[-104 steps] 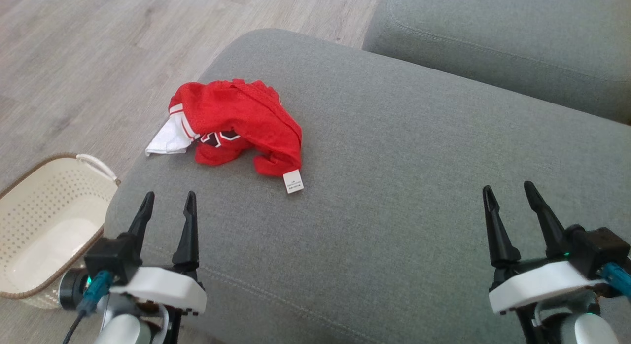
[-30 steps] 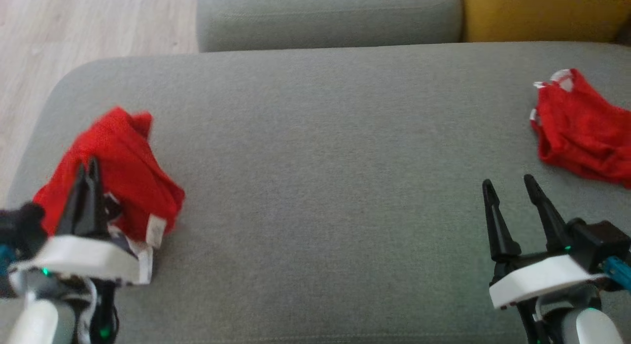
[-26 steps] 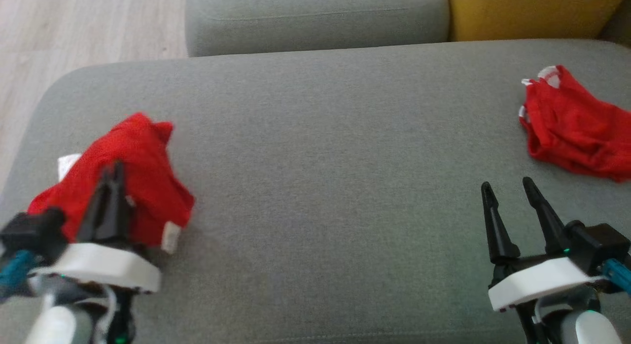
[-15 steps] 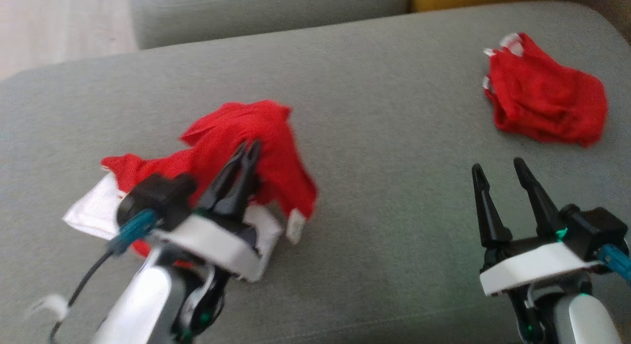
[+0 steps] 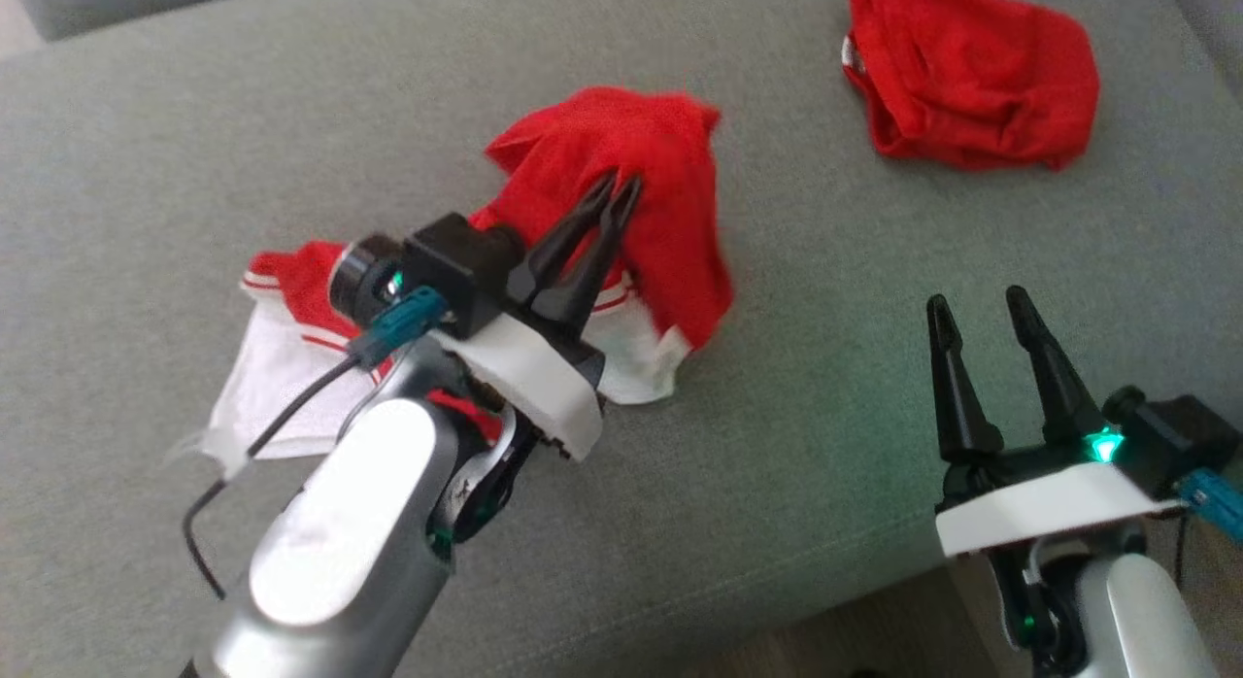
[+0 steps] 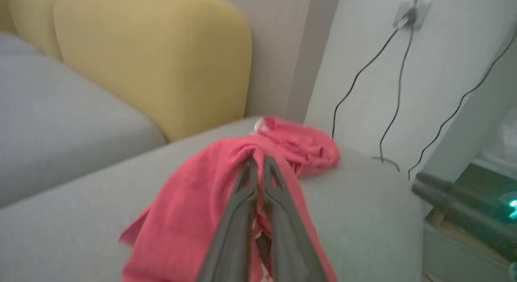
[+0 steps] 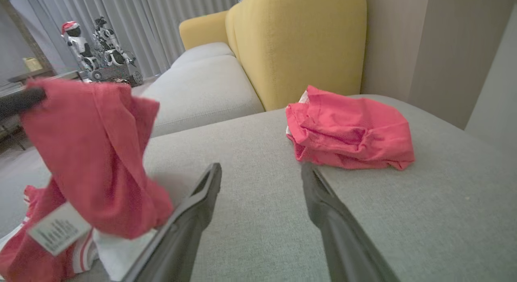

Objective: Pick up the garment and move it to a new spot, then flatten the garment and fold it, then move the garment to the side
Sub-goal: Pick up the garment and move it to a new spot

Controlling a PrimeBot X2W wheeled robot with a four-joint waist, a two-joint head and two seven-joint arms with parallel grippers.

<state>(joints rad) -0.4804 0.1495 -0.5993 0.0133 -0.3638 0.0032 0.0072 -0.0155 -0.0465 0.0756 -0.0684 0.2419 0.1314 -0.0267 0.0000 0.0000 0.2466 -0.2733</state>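
Head view: your left gripper (image 5: 621, 183) pinches a raised fold of the red T-shirt (image 5: 680, 251), so the white sleeve drags on the grey sofa cushion (image 5: 825, 416). The right gripper (image 5: 976, 299) waits spread and empty. Left wrist view: the fingers are pressed together with cloth draped around them. Right wrist view: the shirt hangs at left with its tag (image 7: 54, 229) dangling, apparently mid-carry, well apart from the smaller red garment (image 7: 351, 128).

Head view down over sofa (image 5: 194, 124), wrist views low, close — all share garment (image 5: 670, 202)
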